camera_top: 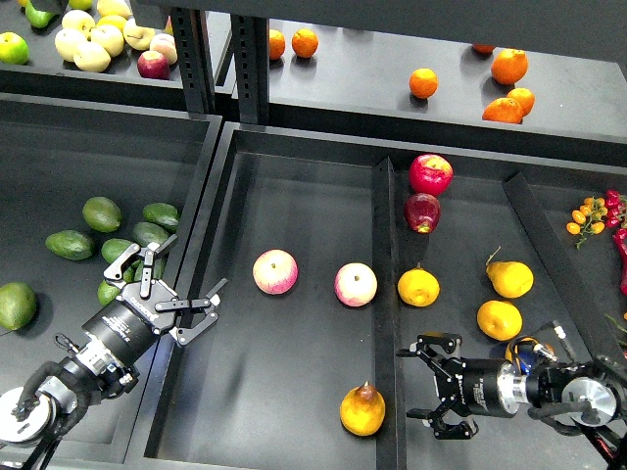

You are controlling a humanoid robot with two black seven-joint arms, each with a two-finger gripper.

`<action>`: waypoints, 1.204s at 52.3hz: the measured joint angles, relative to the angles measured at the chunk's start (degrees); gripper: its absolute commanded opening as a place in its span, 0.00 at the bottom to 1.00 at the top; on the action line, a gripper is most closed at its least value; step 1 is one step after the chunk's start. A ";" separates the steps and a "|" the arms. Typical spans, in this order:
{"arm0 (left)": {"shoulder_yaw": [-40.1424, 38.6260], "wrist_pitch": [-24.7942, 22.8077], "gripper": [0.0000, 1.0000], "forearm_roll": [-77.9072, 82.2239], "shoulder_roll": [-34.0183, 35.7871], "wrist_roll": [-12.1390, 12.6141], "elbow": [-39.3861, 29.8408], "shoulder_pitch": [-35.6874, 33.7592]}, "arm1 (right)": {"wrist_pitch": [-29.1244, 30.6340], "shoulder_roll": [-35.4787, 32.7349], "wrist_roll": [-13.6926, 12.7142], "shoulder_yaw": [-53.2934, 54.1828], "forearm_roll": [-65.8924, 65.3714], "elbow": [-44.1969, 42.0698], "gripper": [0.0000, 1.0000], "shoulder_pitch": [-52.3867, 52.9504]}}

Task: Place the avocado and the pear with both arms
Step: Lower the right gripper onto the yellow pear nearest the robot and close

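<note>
Meanwhile, my left fingers and right fingers hang released, lower frame, the pear lying between them, avocado at left.

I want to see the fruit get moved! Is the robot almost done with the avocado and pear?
Not yet. Nothing looks placed. The left end effector is open by the avocados, holding nothing. The right end effector is open beside the pear, not touching it. Grabbing and placing both are still left.
</note>
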 measured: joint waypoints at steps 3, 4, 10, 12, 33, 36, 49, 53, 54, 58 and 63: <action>-0.01 0.00 0.99 -0.01 0.00 0.00 -0.09 0.25 | 0.00 1.22 0.00 -0.48 -0.01 -1.04 0.99 0.46; -0.01 0.00 0.99 -0.01 0.00 0.00 -0.10 0.34 | 0.00 1.62 0.00 -0.66 -0.01 -1.42 0.99 0.61; -0.01 0.00 0.99 -0.01 0.00 0.00 -0.14 0.46 | -0.01 3.68 0.00 -1.57 -0.02 -3.36 0.97 1.47; -0.01 0.00 0.99 -0.01 0.00 0.00 -0.15 0.49 | -0.01 4.35 0.00 -1.79 -0.02 -4.04 0.96 1.73; -0.06 0.01 0.99 0.07 0.00 0.00 -0.12 0.50 | -0.01 8.50 0.00 -2.83 0.07 -7.81 0.89 2.09; -0.06 0.02 0.99 0.07 0.00 0.00 -0.11 0.58 | -0.01 8.91 0.00 -3.14 0.08 -8.32 0.89 2.09; -0.06 0.01 0.99 0.07 0.00 0.00 -0.80 1.50 | -0.01 10.61 0.00 -3.46 0.17 -10.33 0.80 1.85; -0.06 0.02 0.99 0.07 0.00 0.00 -0.83 1.53 | -0.01 10.96 0.00 -3.47 0.36 -10.54 0.76 1.71; -0.06 0.01 0.99 0.07 0.00 0.00 -0.83 1.54 | -0.01 11.02 0.00 -3.47 0.43 -10.59 0.75 1.69; -0.06 0.01 0.99 0.07 0.00 0.00 -0.84 1.55 | -0.01 11.19 0.00 -3.47 0.74 -10.81 0.71 1.56; -0.06 0.01 0.99 0.06 0.00 0.00 -0.84 1.55 | -0.01 11.23 0.00 -3.47 1.26 -10.89 0.65 1.33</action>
